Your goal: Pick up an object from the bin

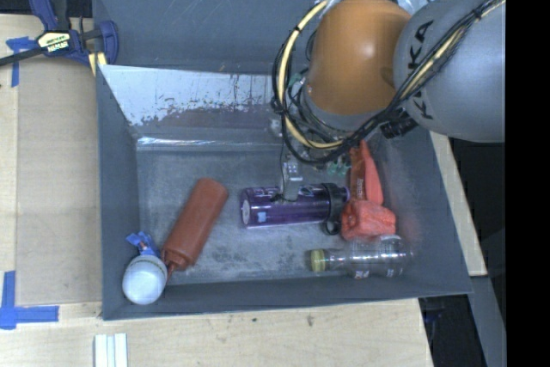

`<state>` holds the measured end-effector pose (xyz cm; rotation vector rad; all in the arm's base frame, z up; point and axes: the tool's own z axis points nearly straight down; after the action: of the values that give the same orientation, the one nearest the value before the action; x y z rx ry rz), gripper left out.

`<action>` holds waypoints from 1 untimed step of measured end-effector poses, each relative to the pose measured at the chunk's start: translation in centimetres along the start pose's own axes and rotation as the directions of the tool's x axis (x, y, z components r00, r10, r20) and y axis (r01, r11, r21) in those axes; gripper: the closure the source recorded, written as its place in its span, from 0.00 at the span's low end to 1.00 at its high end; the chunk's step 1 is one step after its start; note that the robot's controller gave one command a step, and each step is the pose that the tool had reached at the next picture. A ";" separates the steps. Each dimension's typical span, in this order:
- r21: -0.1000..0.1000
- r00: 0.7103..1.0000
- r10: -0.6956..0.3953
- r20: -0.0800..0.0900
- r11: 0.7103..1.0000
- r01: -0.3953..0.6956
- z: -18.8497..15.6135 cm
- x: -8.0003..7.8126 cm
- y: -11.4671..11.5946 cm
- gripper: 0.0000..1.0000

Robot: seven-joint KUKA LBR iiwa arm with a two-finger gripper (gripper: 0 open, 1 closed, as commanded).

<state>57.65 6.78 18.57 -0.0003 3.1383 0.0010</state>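
My gripper (292, 181) hangs under the arm's orange cover, right above the middle of a purple bottle (284, 209). That bottle lies on its side on the bin floor with its black cap to the right. The gripper's lower end meets the bottle's top edge; whether it touches I cannot tell. Just right of the cap sits a crumpled red-orange thing (368, 206). A clear bottle (361, 260) with a yellowish cap lies on its side below it, along the bin's front wall.
A brown-red bottle (196, 222) lies slanted at the left of the floor. Its lower end meets a white ball-shaped thing with a blue part (144, 277) in the front left corner. The arm and its cables cover the back right of the bin.
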 end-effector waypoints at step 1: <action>-0.001 1.000 0.020 0.005 1.000 -0.020 5.2 1.2 -1.1 0.00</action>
<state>56.42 5.67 13.41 0.0312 3.1331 0.0019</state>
